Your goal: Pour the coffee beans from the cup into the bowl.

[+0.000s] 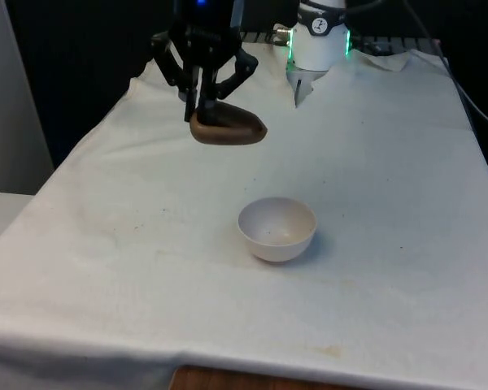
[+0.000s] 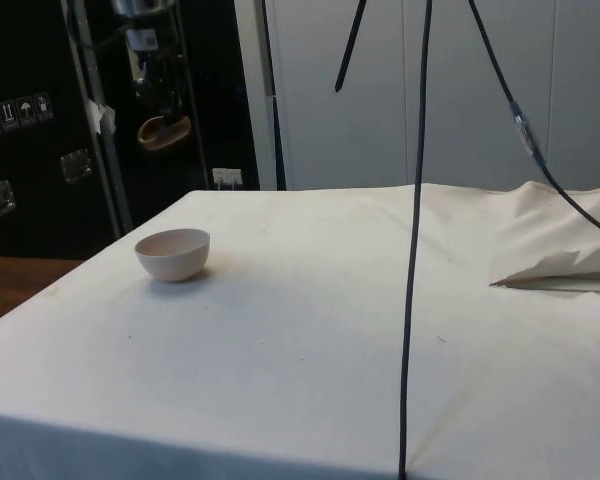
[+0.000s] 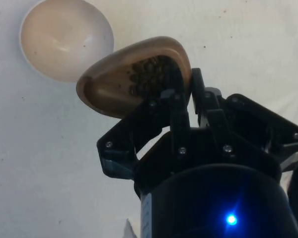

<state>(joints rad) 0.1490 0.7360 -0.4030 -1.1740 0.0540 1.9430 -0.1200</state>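
Gripper (image 1: 202,104) is pinching the rim of the brown cup (image 1: 228,127) between closed fingers, carrying it level, beans inside, high and short of the bowl (image 1: 276,228).

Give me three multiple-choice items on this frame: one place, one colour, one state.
1. Where is the brown cup?
A. standing on the cloth
B. held in the air by the gripper
C. inside the bowl

2. What colour is the bowl?
A. white
B. red
C. black

3. Where are the coffee beans now?
A. in the bowl
B. spilled on the cloth
C. in the cup

Key: 1 B, the front view shows the fingers pinching the cup's rim well above the white cloth. 2 A, it is white in the front and side views. 3 C, the wrist view shows dark beans inside the cup and a bare bowl.
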